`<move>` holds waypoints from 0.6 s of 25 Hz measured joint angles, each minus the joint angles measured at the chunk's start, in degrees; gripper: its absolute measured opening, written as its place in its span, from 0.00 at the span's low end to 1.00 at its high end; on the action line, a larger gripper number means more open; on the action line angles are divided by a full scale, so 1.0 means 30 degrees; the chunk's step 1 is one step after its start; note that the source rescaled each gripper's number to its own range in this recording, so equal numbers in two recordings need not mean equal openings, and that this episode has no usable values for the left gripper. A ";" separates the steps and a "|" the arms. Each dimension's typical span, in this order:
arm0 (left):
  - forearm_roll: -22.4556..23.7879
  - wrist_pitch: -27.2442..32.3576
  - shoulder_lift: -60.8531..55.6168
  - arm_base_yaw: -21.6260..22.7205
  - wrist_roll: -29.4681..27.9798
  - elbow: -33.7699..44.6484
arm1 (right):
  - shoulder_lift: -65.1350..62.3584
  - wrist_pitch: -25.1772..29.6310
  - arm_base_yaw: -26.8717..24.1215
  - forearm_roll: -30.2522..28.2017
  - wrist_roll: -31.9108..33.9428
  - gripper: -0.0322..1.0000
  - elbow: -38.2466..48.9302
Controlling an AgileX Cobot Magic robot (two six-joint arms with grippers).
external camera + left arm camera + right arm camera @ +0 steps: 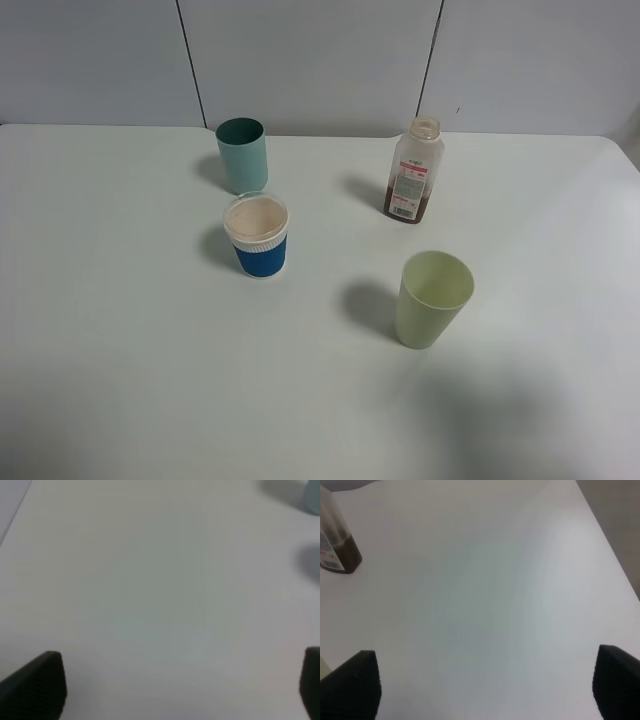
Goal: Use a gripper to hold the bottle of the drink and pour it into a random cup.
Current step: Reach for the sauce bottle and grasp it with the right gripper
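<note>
The bottle [337, 545] stands upright, well ahead of the nearer right gripper [487, 682], whose jaws sit wide apart, empty

Four things standing, mostly wide lanes between them.
I see the bottle [414, 171] upright at the far right with open room on every side. The pale green cup [432, 298] stands nearer the front, well apart from it. The teal cup [242, 153] and the blue-sleeved cup [257, 236] stand near each other, leaving only a narrow gap. The left and front of the table [120, 330] lie bare.
</note>
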 joint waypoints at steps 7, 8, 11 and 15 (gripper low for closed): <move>0.0000 0.0000 0.0000 0.0000 0.0000 0.0000 | 0.0000 0.0000 0.0000 0.0000 0.0000 0.90 0.0000; 0.0000 0.0000 0.0000 0.0000 0.0000 0.0000 | 0.0000 0.0000 0.0000 0.0000 0.0000 0.90 0.0000; 0.0000 0.0000 0.0000 0.0000 0.0000 0.0000 | 0.0000 0.0000 0.0000 0.0000 0.0000 0.90 0.0000; 0.0000 0.0000 0.0000 0.0000 0.0000 0.0000 | 0.0000 0.0000 0.0000 0.0000 0.0000 0.90 0.0000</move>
